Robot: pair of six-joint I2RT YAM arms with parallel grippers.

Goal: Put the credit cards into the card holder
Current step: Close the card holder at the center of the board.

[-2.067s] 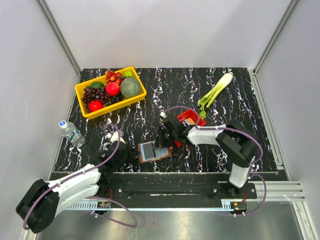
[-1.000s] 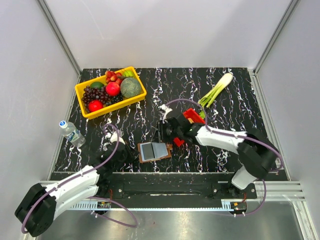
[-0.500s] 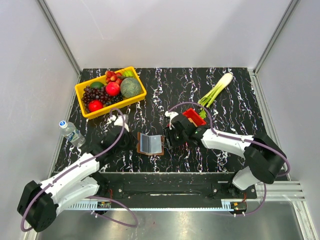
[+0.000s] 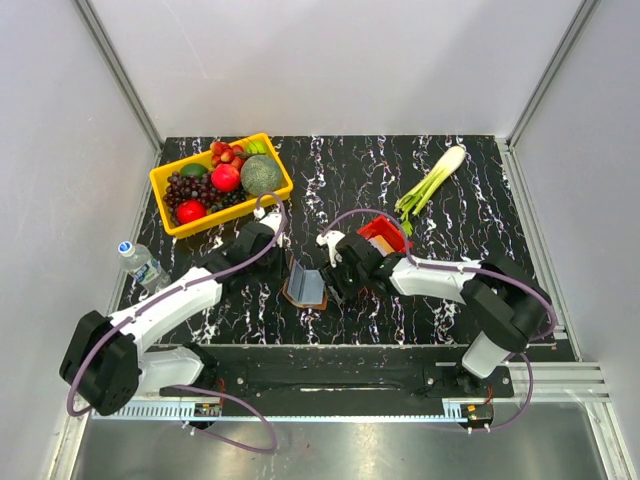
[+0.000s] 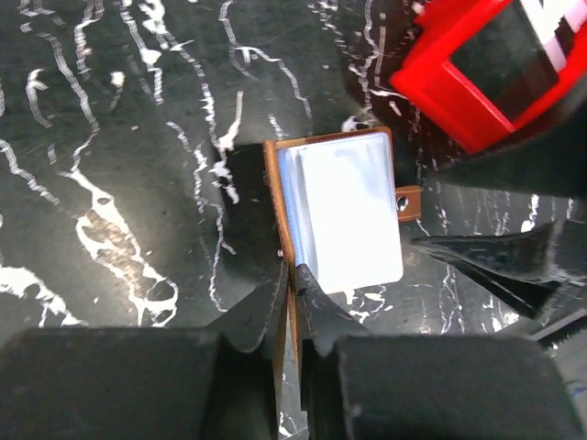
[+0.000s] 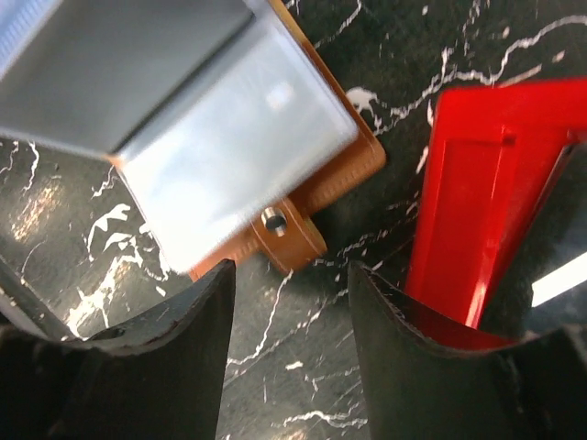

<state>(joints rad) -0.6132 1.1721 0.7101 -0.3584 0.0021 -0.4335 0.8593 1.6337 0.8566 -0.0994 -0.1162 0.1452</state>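
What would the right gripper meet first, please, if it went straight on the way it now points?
Most likely the snap tab of the card holder, which lies just ahead between the open fingers of the right gripper. The red bin sits off to the side. How high the gripper hovers is unclear.

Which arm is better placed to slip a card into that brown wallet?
Likely right. The left tool is shut on the card holder, propping it open; the right tool is open beside the red bin.
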